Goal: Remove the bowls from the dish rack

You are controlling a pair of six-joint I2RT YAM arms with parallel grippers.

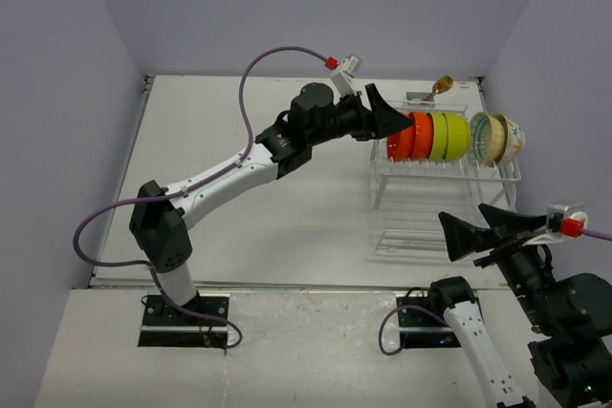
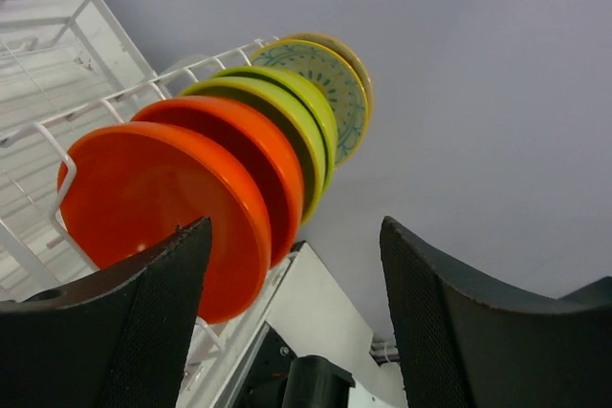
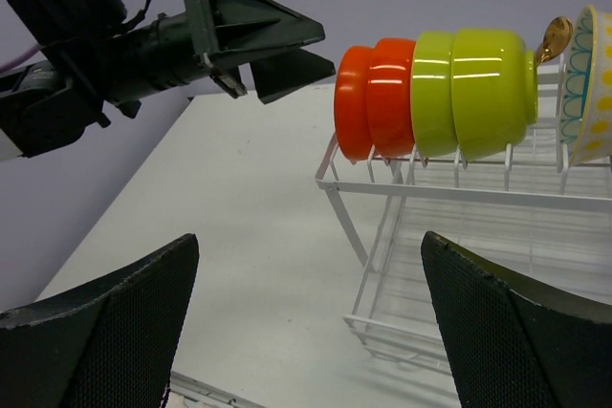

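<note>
- Overhead, the rack (image 1: pixel 445 177) is seen at 3 o'clock on the table (image 1: pixel 287 207); it is a white wire frame in two tiers.
- Six bowls are stood on edge in one row along the upper tier, at the rack's 12 o'clock end; none has been lifted out.
- From 9 o'clock to 3 o'clock the row is made up of two orange bowls (image 1: pixel 413 136), two green bowls (image 1: pixel 449 136) and two patterned bowls (image 1: pixel 495 138); the orange and green ones are packed touching; the patterned pair is set just beside the green.
- A gold spoon (image 1: pixel 442 85) is seen at 12 o'clock of the green bowls, behind the row; its lower part is hidden.
- The left gripper (image 1: pixel 397 121) is held at 9 o'clock of the orange bowls, at their height, and is pointed toward 3 o'clock; its jaws are parted and nothing is clasped between them; in the left wrist view one finger (image 2: pixel 143 322) is laid across the rim of the end orange bowl; whether that rim is touched cannot be told.
- The right gripper (image 1: pixel 464 217) is held at 5 o'clock of the rack, pointed toward 10 o'clock; its jaws are spread wide and nothing is held; it is kept well apart from the bowls.
</note>
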